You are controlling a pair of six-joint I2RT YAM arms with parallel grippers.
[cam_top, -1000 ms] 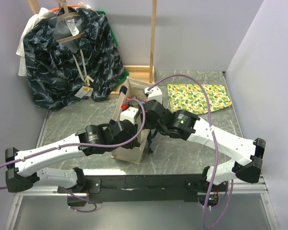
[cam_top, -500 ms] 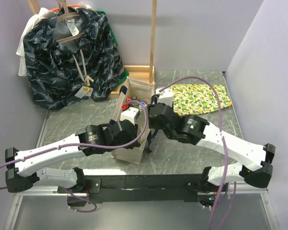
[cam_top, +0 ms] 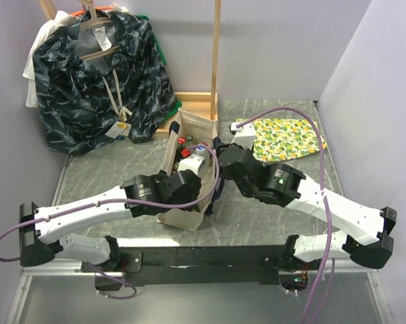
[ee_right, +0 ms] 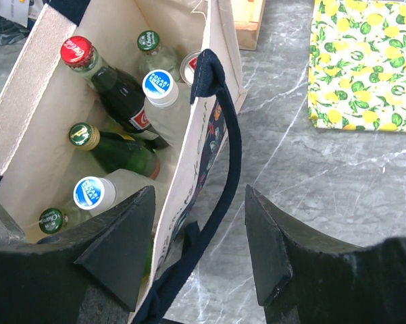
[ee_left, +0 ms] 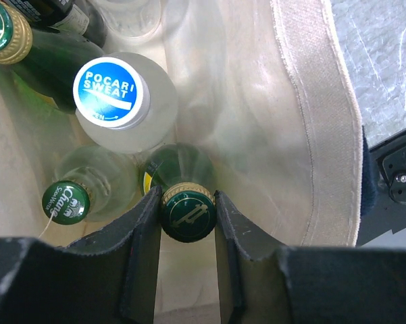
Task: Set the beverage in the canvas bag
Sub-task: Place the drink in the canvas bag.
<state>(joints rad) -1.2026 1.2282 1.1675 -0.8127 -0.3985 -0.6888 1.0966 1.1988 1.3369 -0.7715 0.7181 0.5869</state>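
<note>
The beige canvas bag (cam_top: 180, 217) stands open at mid-table, with several bottles upright inside. My left gripper (ee_left: 187, 202) reaches down into the bag, shut on the gold-rimmed green cap of a green glass bottle (ee_left: 187, 216) near the bag's wall (ee_left: 317, 135). Beside that bottle stand a Pocari Sweat bottle (ee_left: 111, 91) and a green-capped clear bottle (ee_left: 65, 202). My right gripper (ee_right: 199, 202) is open above the bag's right wall and dark strap handle (ee_right: 233, 148), holding nothing. The same view shows a red-capped cola bottle (ee_right: 76, 50).
A dark blue patterned garment (cam_top: 101, 74) hangs at the back left on a wooden rack (cam_top: 216, 61). A lemon-print cloth (cam_top: 287, 135) lies on the table at the back right, beyond my right arm.
My right gripper has drawn back from over the bag toward the right and its jaws have spread wider. My left arm has lowered slightly, still gripping the bottle.
</note>
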